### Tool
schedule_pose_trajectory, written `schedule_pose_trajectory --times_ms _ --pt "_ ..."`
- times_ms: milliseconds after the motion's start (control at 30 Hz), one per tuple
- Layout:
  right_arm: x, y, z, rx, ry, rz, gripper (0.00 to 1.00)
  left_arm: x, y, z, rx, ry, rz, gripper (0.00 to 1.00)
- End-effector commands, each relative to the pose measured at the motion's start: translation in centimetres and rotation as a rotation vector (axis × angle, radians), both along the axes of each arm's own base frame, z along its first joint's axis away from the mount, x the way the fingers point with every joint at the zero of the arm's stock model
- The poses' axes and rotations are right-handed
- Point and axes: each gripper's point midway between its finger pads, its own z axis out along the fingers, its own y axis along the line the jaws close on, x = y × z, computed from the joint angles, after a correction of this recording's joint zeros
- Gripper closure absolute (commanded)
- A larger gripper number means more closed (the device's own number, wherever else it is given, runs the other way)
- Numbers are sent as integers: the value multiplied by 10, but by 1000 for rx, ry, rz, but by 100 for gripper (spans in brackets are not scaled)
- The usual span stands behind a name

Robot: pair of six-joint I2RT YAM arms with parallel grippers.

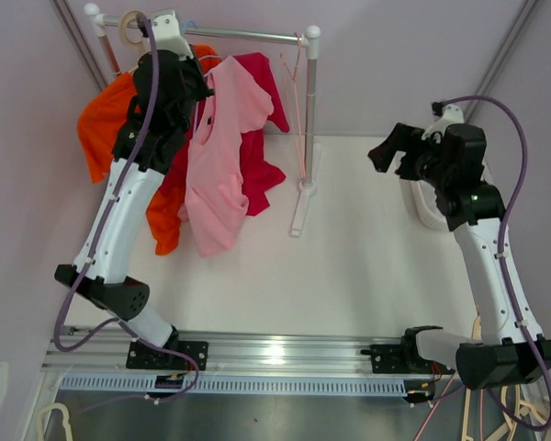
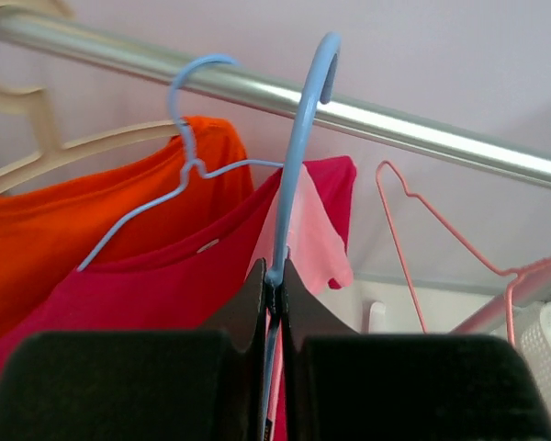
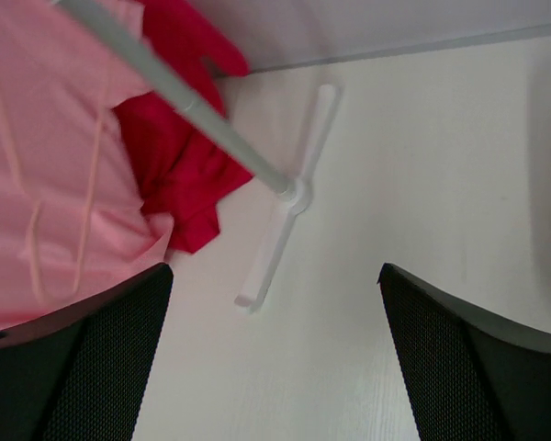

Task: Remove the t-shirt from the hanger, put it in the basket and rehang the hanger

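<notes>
Top view, left gripper (image 1: 202, 96): raised to the rail (image 1: 248, 35), at the neck of the pink shirt (image 1: 216, 175).
Top view, pink shirt: hangs in front of the red shirt (image 1: 262, 170), beside the orange shirt (image 1: 101, 129).
Top view, right gripper (image 1: 390, 147): well apart from the shirts, over the table (image 1: 367, 276) near the basket (image 1: 422, 207).
Top view, count: three shirts, two arms.
Left wrist, left gripper: pinched narrow on the stem of the blue hanger (image 2: 298, 156), with the pink shirt draped just beyond it.
Left wrist, hook: at the rail; I cannot tell whether it is on or off.
Left wrist, count: four hangers, namely the blue hanger, a second blue hanger (image 2: 179, 101), a cream hanger (image 2: 64, 152) and a bare pink hanger (image 2: 413, 230).
Right wrist, right gripper: wide, holding nothing, with the rack foot (image 3: 289, 220) below it.
Progress: early, by my judgement. The hanger is gripped but the shirt is still on it and has yet to be pulled free.
</notes>
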Motion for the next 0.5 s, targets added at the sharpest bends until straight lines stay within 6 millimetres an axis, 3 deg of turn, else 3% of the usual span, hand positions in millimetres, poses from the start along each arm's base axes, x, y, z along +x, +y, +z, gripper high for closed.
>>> schedule_pose_trajectory --times_ms 0,33,100,133,233,267,300,333,367,467 --pt "-28 55 12 2 -103 264 1 -24 27 12 -126 -20 162 99" --pt "-37 80 18 5 -149 354 0 -33 37 11 -159 -14 254 99" --pt "-52 110 10 21 -156 476 0 -47 46 -3 -167 33 356 100" --pt "-73 144 14 34 -190 612 1 -54 49 -3 -179 33 393 99" --pt "-112 198 6 17 -245 800 1 -69 44 -8 -144 45 434 99" --pt "-148 231 4 11 -275 919 1 -73 40 -7 -145 46 424 99" --pt "-158 247 9 21 -321 944 1 -76 38 -10 -154 57 416 99" --pt "-165 260 -1 20 -317 954 0 -77 35 -13 -166 68 407 99" --pt "-188 279 -3 41 -320 1016 0 -81 36 -13 -181 73 396 99" --pt "-200 311 -9 55 -343 1059 1 -84 28 -20 -204 95 349 99"
